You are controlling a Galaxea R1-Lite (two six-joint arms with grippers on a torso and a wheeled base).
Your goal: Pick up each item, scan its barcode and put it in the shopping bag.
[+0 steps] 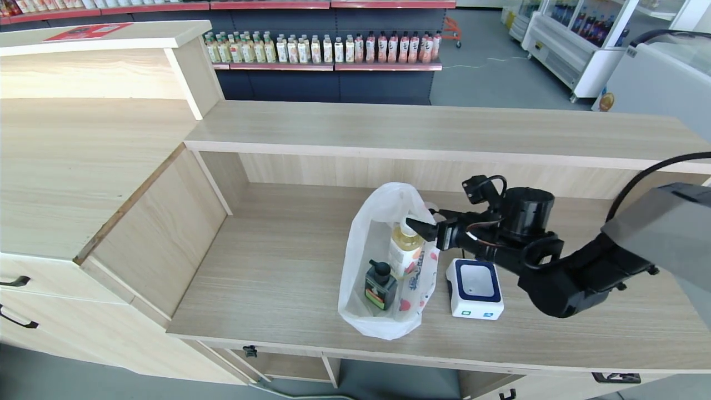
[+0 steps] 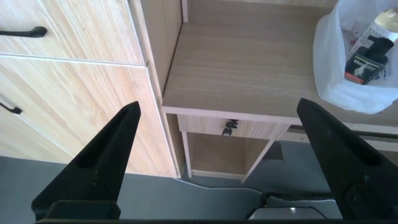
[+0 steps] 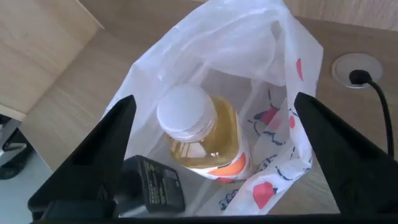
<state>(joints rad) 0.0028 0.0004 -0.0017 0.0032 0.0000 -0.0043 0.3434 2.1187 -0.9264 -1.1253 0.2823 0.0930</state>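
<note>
Currently: right fingers (image 3: 93, 162) released, spread wide, black and wedge-shaped, poised above the mouth of the shopping bag (image 1: 355, 266). Nothing is held between them.

Bag: thin, translucent white plastic film, crinkled, with red and blue print on the side wall. It stands open and slumped on the surface (image 1: 266, 261), which is pale wood-grain laminate, matte.

Bag contents, two items:
- Drink bottle (image 1: 404, 253): clear, rounded plastic, amber liquid, white ribbed screw cap, white label with orange and red marks. It is upright and leans toward the bag's 3 o'clock wall. In the right wrist view its cap sits directly under the gap between my fingers, apart from both.
- Dark bottle (image 1: 380, 286): squat, black, with a pump-style top and a green and orange label. It lies at about 8 o'clock from the drink bottle, just beside it, on the bag floor.

Scanner (image 1: 475, 286): white box with rounded corners, dark blue trim and a glossy flat window on top. It stands at 3 o'clock from the bag, just beside it.

Left fingers (image 2: 99, 168): released, wide apart, holding nothing, off the front corner of the surface, well apart from the bag, facing light wood drawer fronts (image 2: 68, 81).
</note>
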